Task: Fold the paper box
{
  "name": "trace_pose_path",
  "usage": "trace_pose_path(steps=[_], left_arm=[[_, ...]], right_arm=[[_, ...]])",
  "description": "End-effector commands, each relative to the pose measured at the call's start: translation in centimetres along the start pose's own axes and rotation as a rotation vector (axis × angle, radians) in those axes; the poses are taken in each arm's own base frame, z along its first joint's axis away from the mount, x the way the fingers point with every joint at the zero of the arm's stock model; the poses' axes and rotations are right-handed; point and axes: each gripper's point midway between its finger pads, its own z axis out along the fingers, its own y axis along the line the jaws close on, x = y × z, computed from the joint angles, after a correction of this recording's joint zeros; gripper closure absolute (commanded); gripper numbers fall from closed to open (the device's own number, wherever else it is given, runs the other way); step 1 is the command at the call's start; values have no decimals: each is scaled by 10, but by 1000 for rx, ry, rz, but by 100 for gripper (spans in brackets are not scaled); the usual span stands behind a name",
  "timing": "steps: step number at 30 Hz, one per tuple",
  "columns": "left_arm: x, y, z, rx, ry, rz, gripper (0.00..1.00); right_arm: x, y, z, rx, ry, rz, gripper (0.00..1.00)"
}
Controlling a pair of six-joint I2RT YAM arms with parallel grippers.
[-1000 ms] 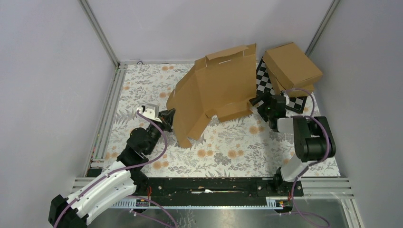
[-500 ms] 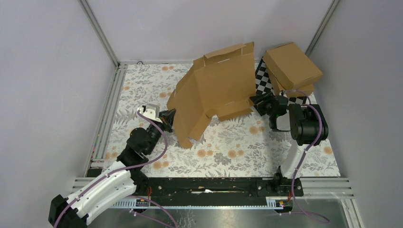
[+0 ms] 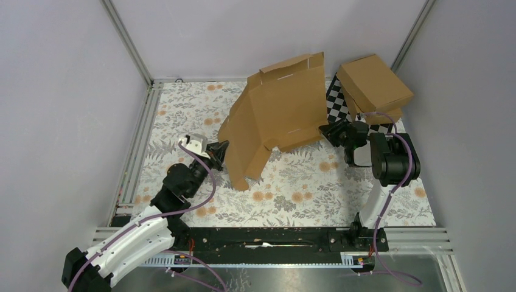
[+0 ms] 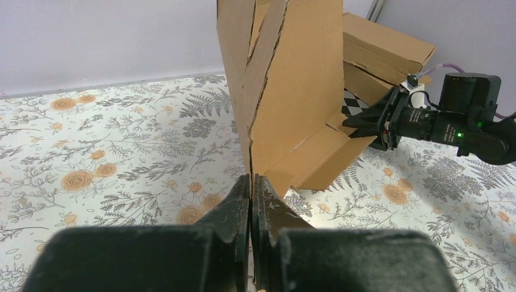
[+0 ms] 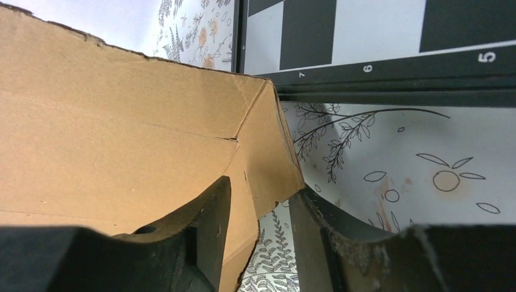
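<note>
While the plain brown die-cut cardboard paper box (image 3: 280,112) stands half-raised at the far middle of the flower-printed table cover (image 3: 304,188), we have an arm at each side of it. Its big panel tilts up, with tabs and a slot cut along the top edge. A side panel folds down and forward on the left, and a short flap juts out low on the right. Our left gripper (image 4: 251,182) is at the near-left lower edge. Its jaws are pressed together with the thin cardboard edge pinched between them, so it has a firm hold on the box. Our right gripper (image 5: 260,191) is at the low right flap. Its fingers (image 5: 213,207) straddle the flap's folded corner, one on each face, with a visible gap between them. They do not clamp the flap but only bracket it. Just right of the box, a black-and-white checkerboard sheet (image 3: 336,100) lies flat on the cover. Two closed brown cardboard boxes (image 3: 372,85) sit stacked in the far-right corner, partly over that sheet, apart from the paper box.
</note>
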Motion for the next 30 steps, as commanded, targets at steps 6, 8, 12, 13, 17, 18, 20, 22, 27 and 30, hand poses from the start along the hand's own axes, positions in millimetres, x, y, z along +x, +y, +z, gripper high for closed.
trace_pose_path(steps=[6, 8, 12, 13, 17, 18, 20, 22, 27, 30], left_arm=[[0, -13, 2, 62, 9, 26, 100], [0, -13, 3, 61, 10, 28, 100], [0, -14, 2, 62, 10, 32, 100], [0, -14, 2, 62, 11, 33, 100], [0, -15, 2, 65, 10, 36, 100], [1, -15, 2, 65, 14, 38, 100], [1, -16, 3, 67, 15, 40, 100], [1, -16, 3, 66, 16, 42, 100], [1, -18, 2, 71, 14, 46, 100], [0, -19, 2, 75, 12, 47, 100]], right_arm=[[-22, 60, 2, -108, -78, -172, 52], [-22, 63, 3, -121, -76, -167, 52], [-26, 65, 6, -121, -96, -146, 52], [-29, 63, 7, -113, -108, -135, 51], [-35, 65, 8, -106, -134, -117, 52], [-36, 66, 9, -104, -136, -115, 53], [-35, 65, 8, -93, -135, -124, 56], [-33, 63, 8, -79, -126, -136, 57], [-29, 58, 9, -56, -111, -131, 58], [-27, 51, 11, -4, -102, -151, 59]])
